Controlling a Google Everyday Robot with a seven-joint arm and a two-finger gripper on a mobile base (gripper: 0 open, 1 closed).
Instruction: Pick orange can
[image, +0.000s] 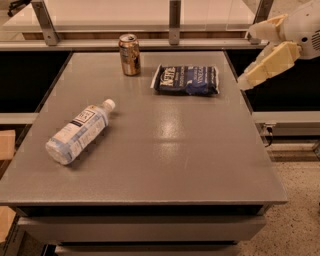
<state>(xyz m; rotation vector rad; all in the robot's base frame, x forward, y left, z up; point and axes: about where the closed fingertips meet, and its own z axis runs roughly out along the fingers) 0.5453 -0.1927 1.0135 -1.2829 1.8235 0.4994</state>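
Observation:
The orange can (129, 54) stands upright at the far edge of the grey table (150, 160), left of centre, with a shiny bronze body and silver top. My gripper (245, 60) hangs in the air at the upper right, just beyond the table's right edge, right of the chip bag and well to the right of the can. Its two cream fingers (267, 64) point left and stand apart, holding nothing.
A dark blue chip bag (186, 79) lies flat to the right of the can. A clear plastic water bottle (79, 131) with a white label lies on its side at the left. A metal-framed rail (174, 20) runs behind the table.

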